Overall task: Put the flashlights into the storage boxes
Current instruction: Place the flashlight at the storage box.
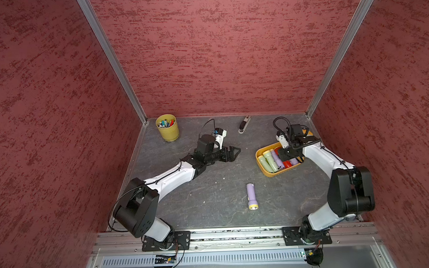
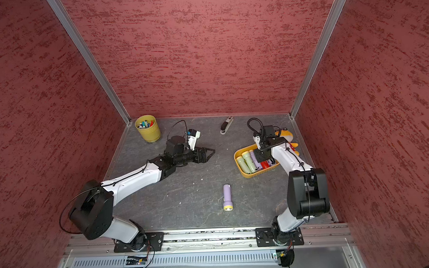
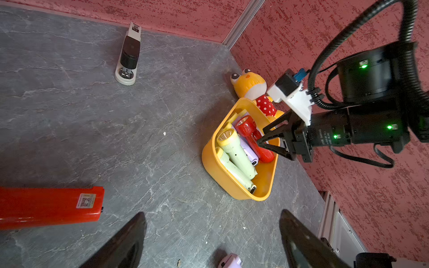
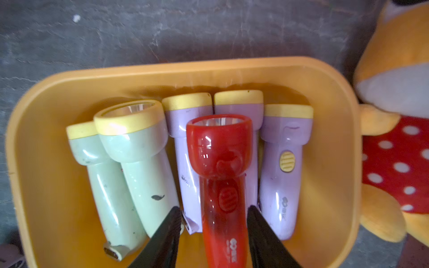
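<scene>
Six stubby plastic flashlights lie in the shallow orange-yellow plastic tray [image 4: 185, 67] under the right pincer [image 4: 213, 208]: two pale green flashlights [image 4: 139, 153], three lilac flashlights [image 4: 283, 185] and, on top, one red flashlight [image 4: 219, 148]. This pincer's fingers stand narrowly parted astride the red handle, one finger clear of it. The left pincer [image 3: 212, 213] gapes wide around nothing; a lone lilac flashlight lies on the grey stone-patterned table [image 1: 211, 189], apart from both pincers, toward the arm bases.
</scene>
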You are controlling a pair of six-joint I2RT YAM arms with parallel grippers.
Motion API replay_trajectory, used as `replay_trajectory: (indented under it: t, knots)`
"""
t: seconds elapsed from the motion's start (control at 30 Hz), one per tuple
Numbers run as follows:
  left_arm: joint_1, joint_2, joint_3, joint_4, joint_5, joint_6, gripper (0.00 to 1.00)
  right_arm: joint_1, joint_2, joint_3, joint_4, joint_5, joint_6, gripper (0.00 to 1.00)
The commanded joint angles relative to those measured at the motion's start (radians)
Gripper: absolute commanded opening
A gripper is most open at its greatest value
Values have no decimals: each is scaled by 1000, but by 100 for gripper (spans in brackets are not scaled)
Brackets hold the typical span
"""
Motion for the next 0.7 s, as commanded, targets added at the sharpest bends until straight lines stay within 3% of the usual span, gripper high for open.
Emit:
replay_trajectory:
  t: [0.0,0.33,0.53,0.67]
  knots:
    - [2,-14,8,6,3,21,89,14,-108,-15,62,-23,15,53]
    - [8,-33,-32,-37,23,-11,90,104,-305,-75,138,-177,-33,55]
    - [14,-71,-82,-108,18,-19,90,240,-316,-91,107,-139,-180,54]
    - [29,-99,-125,-140,-1,-61,90,333,-316,-126,62,-117,-368,53]
